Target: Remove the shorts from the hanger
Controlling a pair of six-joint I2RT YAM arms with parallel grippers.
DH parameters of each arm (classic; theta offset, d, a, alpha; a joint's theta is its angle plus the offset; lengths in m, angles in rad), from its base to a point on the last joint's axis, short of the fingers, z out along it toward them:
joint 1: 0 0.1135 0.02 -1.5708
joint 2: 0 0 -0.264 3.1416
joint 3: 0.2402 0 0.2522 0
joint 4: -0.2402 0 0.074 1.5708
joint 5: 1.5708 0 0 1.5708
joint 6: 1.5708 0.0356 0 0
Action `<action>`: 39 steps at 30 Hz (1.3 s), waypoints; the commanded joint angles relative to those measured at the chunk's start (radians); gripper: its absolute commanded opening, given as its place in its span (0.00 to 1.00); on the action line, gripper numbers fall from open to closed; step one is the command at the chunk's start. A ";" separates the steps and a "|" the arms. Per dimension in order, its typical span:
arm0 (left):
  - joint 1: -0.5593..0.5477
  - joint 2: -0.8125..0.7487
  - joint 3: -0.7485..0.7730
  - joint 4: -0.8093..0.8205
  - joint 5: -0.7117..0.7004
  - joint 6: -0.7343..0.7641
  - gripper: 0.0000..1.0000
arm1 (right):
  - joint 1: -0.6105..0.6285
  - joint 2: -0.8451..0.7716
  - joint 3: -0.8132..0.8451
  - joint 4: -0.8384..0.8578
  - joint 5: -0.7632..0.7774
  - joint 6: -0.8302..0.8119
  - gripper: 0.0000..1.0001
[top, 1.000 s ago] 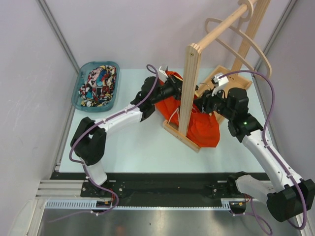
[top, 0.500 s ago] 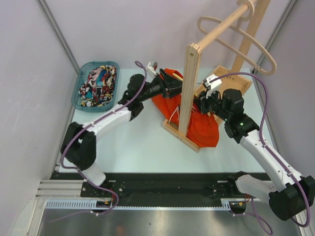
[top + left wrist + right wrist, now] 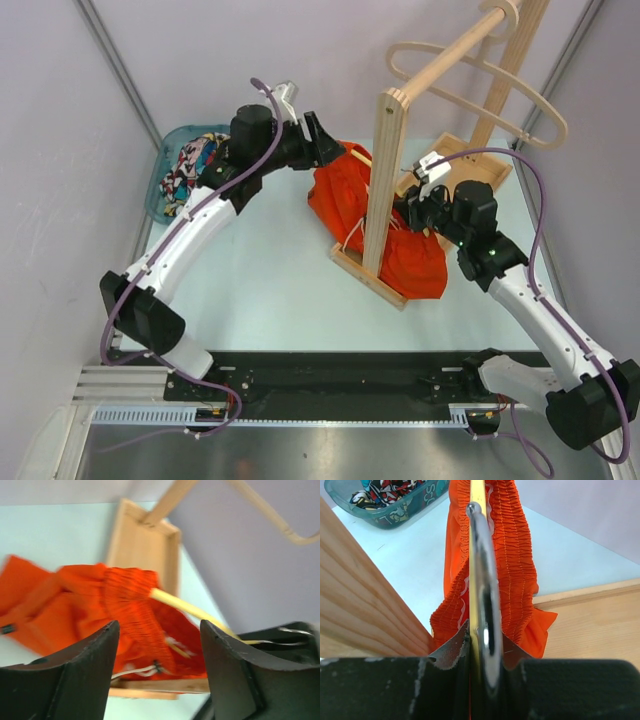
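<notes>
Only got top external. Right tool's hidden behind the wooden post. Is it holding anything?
Observer: Yes. Right wrist view shows the right tool shut on the pale wooden hanger, with its metal hook alongside.
Operator: Plain orange-red fabric shorts off it yet?
Observer: No. In the right wrist view their gathered waistband hangs down both sides of the hanger bar, so they are still threaded on it.
</notes>
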 commanded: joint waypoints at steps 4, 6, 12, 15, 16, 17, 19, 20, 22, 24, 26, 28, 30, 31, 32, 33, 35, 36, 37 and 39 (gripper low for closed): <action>-0.059 0.095 0.218 -0.277 -0.227 0.288 0.58 | -0.004 -0.066 0.026 0.063 -0.015 0.002 0.00; -0.076 0.101 0.224 -0.265 -0.216 0.283 0.55 | -0.006 -0.072 0.026 0.059 -0.013 0.005 0.00; -0.122 0.158 0.288 -0.249 -0.226 0.266 0.68 | -0.006 -0.072 0.028 0.059 -0.029 0.017 0.00; -0.128 0.186 0.327 -0.259 -0.235 0.266 0.68 | -0.003 -0.077 0.028 0.054 -0.039 0.019 0.00; -0.128 0.192 0.333 -0.259 -0.235 0.266 0.68 | -0.003 -0.078 0.028 0.049 -0.041 0.017 0.00; -0.130 0.199 0.340 -0.265 -0.239 0.268 0.68 | -0.004 -0.080 0.026 0.048 -0.044 0.016 0.00; -0.128 0.216 0.362 -0.275 -0.255 0.274 0.65 | -0.003 -0.086 0.028 0.043 -0.047 0.013 0.00; -0.128 0.219 0.363 -0.277 -0.259 0.275 0.64 | -0.004 -0.089 0.026 0.042 -0.047 0.013 0.00; -0.128 0.227 0.365 -0.278 -0.281 0.279 0.64 | -0.004 -0.095 0.026 0.042 -0.052 0.013 0.00; -0.128 0.229 0.371 -0.274 -0.293 0.291 0.64 | -0.004 -0.100 0.028 0.042 -0.058 0.013 0.00; -0.128 0.241 0.386 -0.281 -0.314 0.311 0.62 | -0.004 -0.104 0.026 0.039 -0.064 0.013 0.00; -0.127 0.258 0.414 -0.300 -0.351 0.325 0.59 | -0.003 -0.104 0.026 0.034 -0.070 0.010 0.00; -0.124 0.268 0.431 -0.309 -0.367 0.338 0.57 | -0.003 -0.109 0.026 0.029 -0.075 0.005 0.00; -0.122 0.273 0.440 -0.314 -0.371 0.343 0.57 | -0.003 -0.110 0.026 0.023 -0.078 0.003 0.00; -0.119 0.276 0.443 -0.317 -0.374 0.349 0.55 | -0.004 -0.110 0.026 0.023 -0.081 0.000 0.00; -0.118 0.279 0.446 -0.318 -0.377 0.352 0.54 | -0.003 -0.115 0.026 0.022 -0.082 -0.001 0.00; -0.111 0.282 0.448 -0.315 -0.374 0.354 0.50 | -0.003 -0.118 0.025 0.022 -0.088 -0.004 0.00; -0.108 0.285 0.449 -0.314 -0.374 0.354 0.49 | -0.004 -0.124 0.023 0.022 -0.095 -0.004 0.00; -0.104 0.287 0.452 -0.309 -0.368 0.354 0.47 | -0.006 -0.127 0.020 0.028 -0.099 -0.007 0.00; -0.099 0.302 0.478 -0.309 -0.357 0.358 0.38 | -0.005 -0.135 0.016 0.029 -0.113 -0.012 0.00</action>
